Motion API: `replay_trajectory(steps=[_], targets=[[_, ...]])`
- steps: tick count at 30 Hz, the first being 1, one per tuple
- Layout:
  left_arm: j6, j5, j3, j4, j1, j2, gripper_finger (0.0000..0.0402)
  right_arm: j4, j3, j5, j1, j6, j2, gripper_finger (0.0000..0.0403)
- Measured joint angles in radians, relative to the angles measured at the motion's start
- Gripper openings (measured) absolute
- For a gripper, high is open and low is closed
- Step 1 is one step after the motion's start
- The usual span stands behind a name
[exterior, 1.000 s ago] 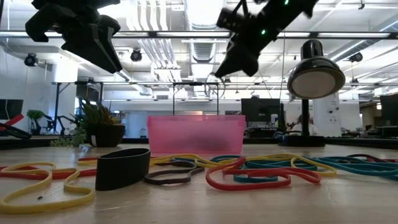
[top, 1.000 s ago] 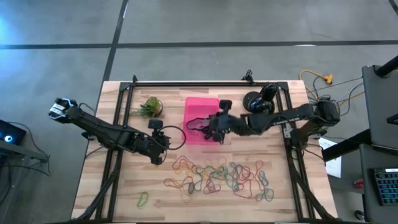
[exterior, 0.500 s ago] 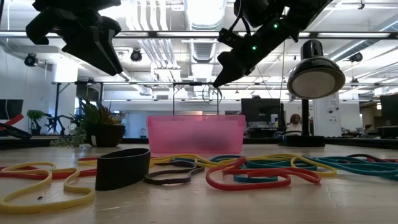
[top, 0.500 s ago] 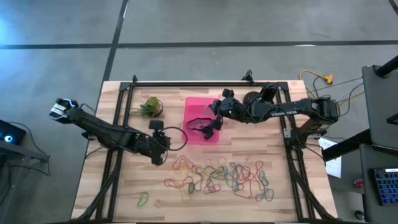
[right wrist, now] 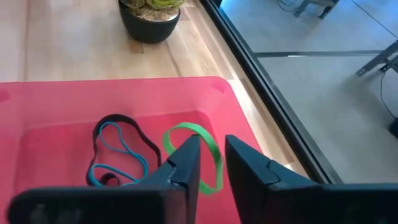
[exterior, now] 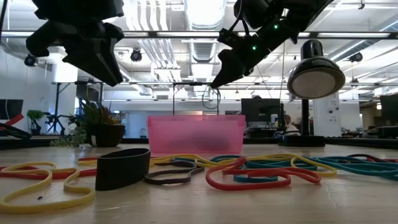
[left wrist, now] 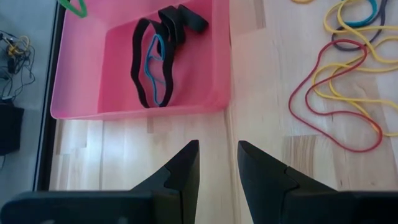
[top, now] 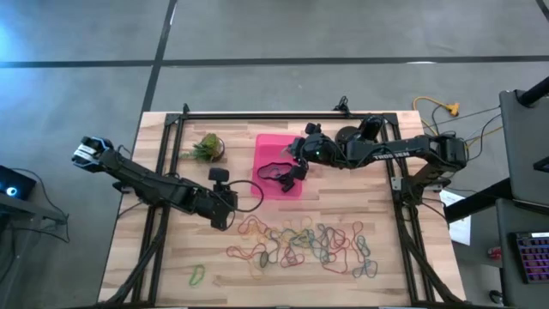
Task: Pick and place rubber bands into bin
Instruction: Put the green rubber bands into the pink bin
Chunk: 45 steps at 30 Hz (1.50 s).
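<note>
Left gripper [top: 225, 212] hangs above the desk [top: 171, 257] beside the bin [top: 270, 146], fingers slightly apart, empty. Bands [top: 300, 245] lie scattered below. Right gripper [top: 292, 176] over the bin, fingers narrowly parted, green band [right wrist: 193, 155] just under them.

A grey concrete floor [top: 86, 51] crossed by dark seams is surrounding the wooden table [top: 171, 266], while pipes and ducts [exterior: 155, 18] are running under the bright ceiling and monitors [exterior: 258, 111] are standing far behind
</note>
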Motion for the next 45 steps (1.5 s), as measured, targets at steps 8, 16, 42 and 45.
replay_trajectory(steps=[8,16,42,45], targets=[[-0.006,0.032,0.000,-0.012,0.000,0.001,0.0093,-0.002,0.000,-0.111,0.000,0.004,0.000,0.0119],[-0.008,0.052,0.000,-0.012,0.000,0.001,0.0093,-0.017,0.000,-0.133,0.000,0.030,0.000,0.0129],[-0.595,0.539,-0.049,-0.094,-0.237,0.001,0.0093,-0.260,0.000,-0.341,0.223,0.037,-0.001,0.0104],[-0.683,0.532,-0.072,-0.033,-0.310,0.001,0.0093,-0.273,0.000,-0.339,0.268,0.053,-0.002,0.0100]])
